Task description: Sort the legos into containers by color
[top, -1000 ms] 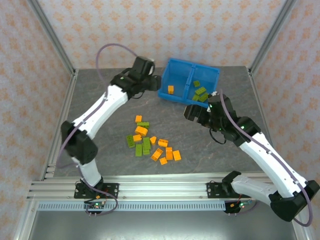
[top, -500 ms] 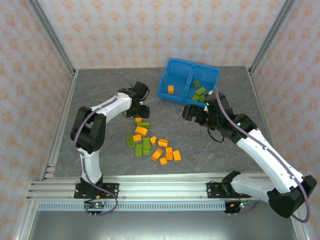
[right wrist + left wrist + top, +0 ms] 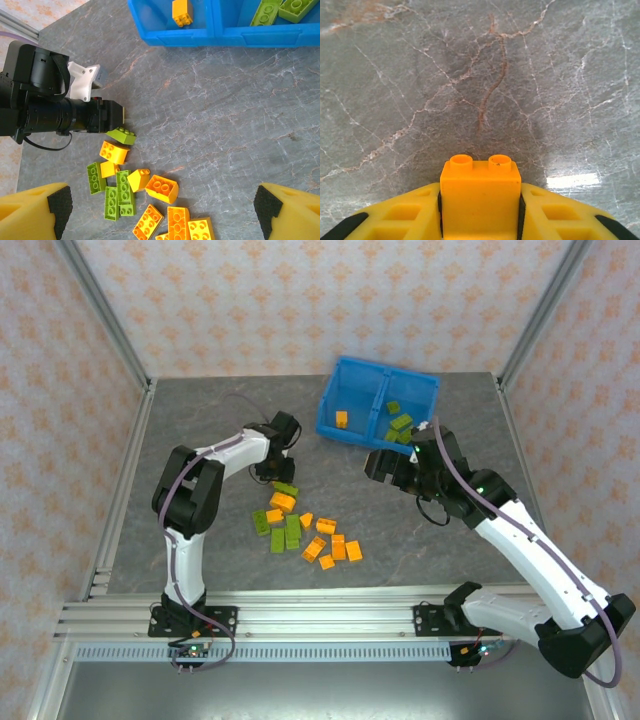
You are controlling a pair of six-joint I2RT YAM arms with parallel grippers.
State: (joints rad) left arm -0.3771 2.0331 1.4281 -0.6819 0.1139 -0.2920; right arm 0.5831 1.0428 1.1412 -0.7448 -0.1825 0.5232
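The left arm has swung away from the blue bin (image 3: 330, 408) to the end of the loose pile (image 3: 300, 530) nearest the bin. The left arm's fingers (image 3: 405, 220), parted half a second ago, are now pinching an orange brick (image 3: 480, 192). The brick sits upright between the two yellow pads, its two round studs pointing forward, low over the counter (image 3: 400, 550). I judge this a fresh pick: the brick needs lifting and carrying to the bin's left compartment, where a single orange piece (image 3: 341, 419) already lies. The right compartment holds several olive-green pieces (image 3: 400, 423).

The right arm's fingers (image 3: 35, 210) are spread wide and carry nothing. That arm has barely moved and hangs just in front of the bin's near wall.

The bricks are hard, glossy moulded plastic, blocky with raised studs, some square and some long. The bin is smooth, thin-walled plastic with a straight central divider. The counter has a grey, veined, stone-like surface with a slight sheen. A green brick (image 3: 122, 134) lies tilted beside the left fingers, on the side away from the bin.
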